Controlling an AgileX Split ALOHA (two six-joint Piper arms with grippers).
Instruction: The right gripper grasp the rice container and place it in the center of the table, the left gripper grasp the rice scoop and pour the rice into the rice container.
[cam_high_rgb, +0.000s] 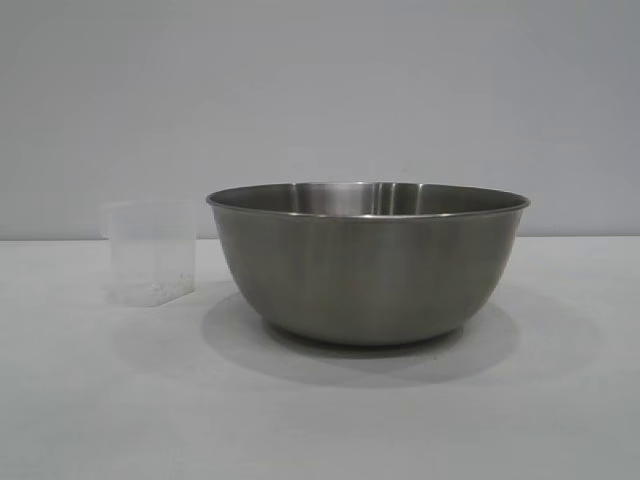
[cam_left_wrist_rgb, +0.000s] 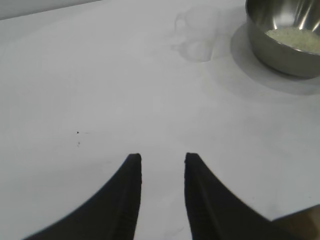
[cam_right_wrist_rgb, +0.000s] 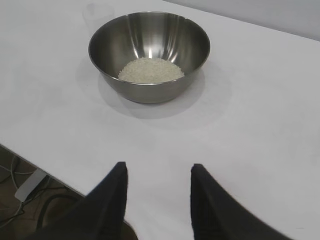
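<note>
The large round brushed stainless-steel bowl with a thin rolled rim, the rice container (cam_high_rgb: 368, 265), stands upright on the flat white matte table (cam_high_rgb: 320, 420), near the middle of the exterior view. Inside it lies the rice (cam_right_wrist_rgb: 151, 70), a pale off-white heap of small grains covering the bottom of the bowl; from the level exterior view the grains in the bowl are hidden by its wall. Just beside the bowl, at the exterior view's left and apart from it by a narrow gap, stands the rice scoop (cam_high_rgb: 150, 252), a small translucent straight-sided plastic measuring cup, upright, with only a few white grains at its bottom. In the left wrist view the left gripper (cam_left_wrist_rgb: 162, 157) hangs over bare tabletop with its two dark fingers parted by a narrow gap and nothing between them; the scoop (cam_left_wrist_rgb: 197, 32) and the bowl (cam_left_wrist_rgb: 285, 37) lie well ahead of it, clear of its fingertips. In the right wrist view the right gripper (cam_right_wrist_rgb: 157, 167) sits near the table's edge, its fingers spread somewhat wider and likewise empty; the bowl (cam_right_wrist_rgb: 149, 55) lies well ahead of it, with the scoop (cam_right_wrist_rgb: 98, 12) just beyond the bowl's far rim. Below the table's edge some cables (cam_right_wrist_rgb: 25, 200) show on the floor.
</note>
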